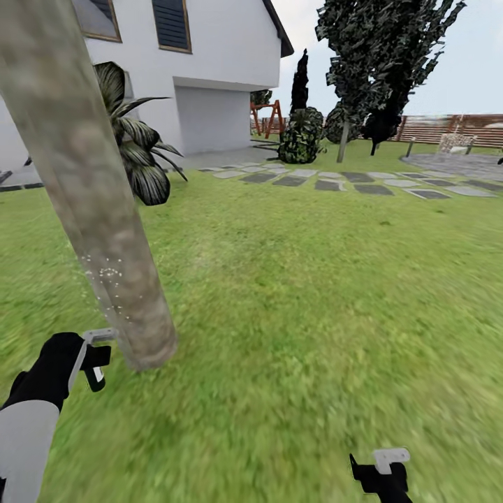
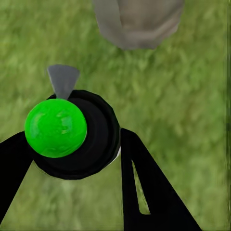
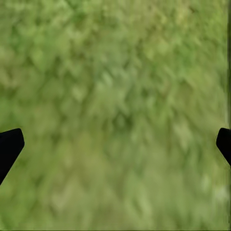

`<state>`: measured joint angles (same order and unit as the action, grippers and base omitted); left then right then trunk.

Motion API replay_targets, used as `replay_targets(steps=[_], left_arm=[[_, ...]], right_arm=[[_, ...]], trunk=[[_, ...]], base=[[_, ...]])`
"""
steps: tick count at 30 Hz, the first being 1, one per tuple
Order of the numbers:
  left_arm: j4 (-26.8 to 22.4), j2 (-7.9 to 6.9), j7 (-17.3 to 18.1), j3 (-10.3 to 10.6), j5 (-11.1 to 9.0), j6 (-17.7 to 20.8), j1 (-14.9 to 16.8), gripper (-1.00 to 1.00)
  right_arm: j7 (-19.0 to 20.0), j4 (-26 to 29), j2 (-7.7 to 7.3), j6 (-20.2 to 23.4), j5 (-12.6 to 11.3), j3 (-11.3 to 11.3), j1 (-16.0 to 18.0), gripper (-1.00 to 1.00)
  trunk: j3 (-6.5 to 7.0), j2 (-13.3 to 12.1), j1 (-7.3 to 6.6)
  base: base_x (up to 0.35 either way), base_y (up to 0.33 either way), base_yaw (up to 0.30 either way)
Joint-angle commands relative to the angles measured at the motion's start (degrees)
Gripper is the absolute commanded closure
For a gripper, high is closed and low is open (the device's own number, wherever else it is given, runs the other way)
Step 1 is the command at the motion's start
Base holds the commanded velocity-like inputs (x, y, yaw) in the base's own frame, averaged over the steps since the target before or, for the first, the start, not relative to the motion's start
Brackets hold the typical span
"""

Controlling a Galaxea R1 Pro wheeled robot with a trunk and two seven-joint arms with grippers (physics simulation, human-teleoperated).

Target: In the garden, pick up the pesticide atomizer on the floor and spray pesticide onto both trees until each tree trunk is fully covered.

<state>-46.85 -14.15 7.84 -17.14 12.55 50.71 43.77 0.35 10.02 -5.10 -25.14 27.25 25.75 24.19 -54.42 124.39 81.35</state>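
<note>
Atomizer (image 2: 72, 132) beside trunk (image 1: 98, 209), seemingly spraying

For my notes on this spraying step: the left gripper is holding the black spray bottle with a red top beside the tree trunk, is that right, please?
Not quite: the top is bright green, not red. The left wrist view shows the left gripper shut on the black spray bottle, its round green top facing the camera. The tree trunk is indeed close beside it, with white specks on the bark.
</note>
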Motion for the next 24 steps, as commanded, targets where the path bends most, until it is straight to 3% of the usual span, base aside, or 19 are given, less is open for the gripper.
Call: replay_targets(steps=[1, 8, 16, 24], left_arm=[[0.0, 0.00, 0.0, 0.0, 0.0, 0.0, 0.0, 1.00], [0.0, 0.31, -0.1, 0.0, 0.0, -0.1, 0.0, 1.00], [0.0, 0.35, -0.1, 0.0, 0.0, -0.1, 0.0, 1.00], [0.0, 0.20, -0.2, 0.0, 0.3, -0.1, 0.0, 1.00]], right_arm=[[0.0, 0.0, 0.00, 0.0, 0.0, 0.0, 0.0, -1.00], [0.0, 0.0, 0.00, 0.0, 0.0, 0.0, 0.0, -1.00], [0.0, 0.0, 0.00, 0.0, 0.0, 0.0, 0.0, -1.00], [0.0, 0.0, 0.00, 0.0, 0.0, 0.0, 0.0, -1.00]], trunk=[[0.00, 0.0, 0.00], [0.00, 0.0, 0.00], [0.00, 0.0, 0.00], [0.00, 0.0, 0.00]], base=[[0.180, -0.241, 0.005], [0.164, -0.245, 0.001], [0.024, -0.273, 0.000], [0.114, -0.275, 0.237]])
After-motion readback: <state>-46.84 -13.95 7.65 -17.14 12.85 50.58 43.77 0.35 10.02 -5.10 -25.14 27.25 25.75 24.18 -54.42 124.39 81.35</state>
